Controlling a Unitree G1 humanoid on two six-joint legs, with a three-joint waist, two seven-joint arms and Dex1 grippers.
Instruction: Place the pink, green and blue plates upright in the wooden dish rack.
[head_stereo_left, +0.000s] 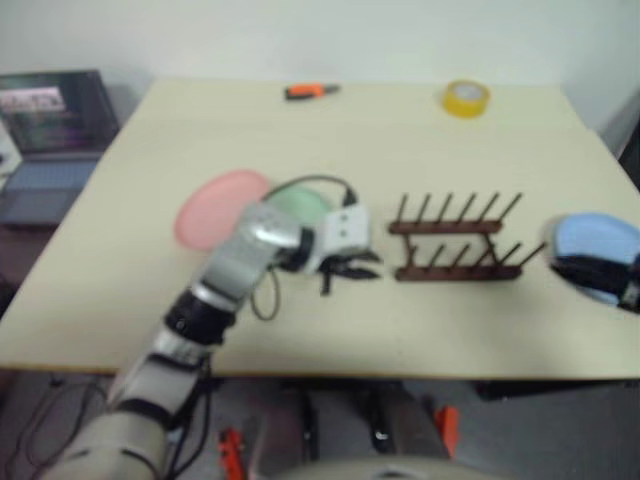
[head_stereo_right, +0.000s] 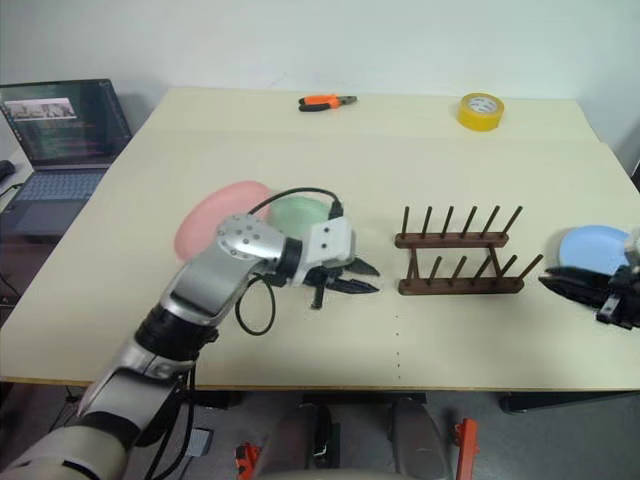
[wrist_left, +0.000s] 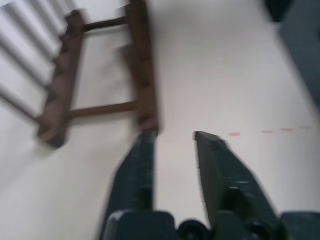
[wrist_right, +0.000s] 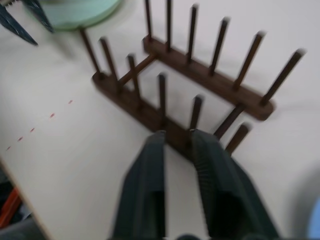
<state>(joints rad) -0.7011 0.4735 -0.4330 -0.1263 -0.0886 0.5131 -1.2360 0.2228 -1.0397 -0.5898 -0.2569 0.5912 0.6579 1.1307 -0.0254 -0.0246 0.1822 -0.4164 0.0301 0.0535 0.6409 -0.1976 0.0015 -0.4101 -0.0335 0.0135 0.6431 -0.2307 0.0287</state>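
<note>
The pink plate (head_stereo_right: 212, 218) lies flat on the cream table, left of centre. The green plate (head_stereo_right: 298, 213) lies beside it on the right, its near edge hidden by my left wrist. My left gripper (head_stereo_right: 362, 278) hovers just past the green plate, pointing at the wooden dish rack (head_stereo_right: 460, 262), fingers apart and empty. The rack, also seen as the dark brown pegged frame (wrist_right: 200, 75), holds nothing. The blue plate (head_stereo_right: 592, 247) lies near the table's right edge. My right gripper (wrist_right: 177, 134) is in front of it, slightly open with nothing between its fingers, aimed at the rack's near rail.
A yellow tape roll (head_stereo_right: 481, 109) and orange-handled pliers (head_stereo_right: 325, 101) lie at the table's far side. An open laptop (head_stereo_right: 65, 125) sits on a lower surface to the left. A cable (head_stereo_right: 262, 300) loops off my left wrist over the table.
</note>
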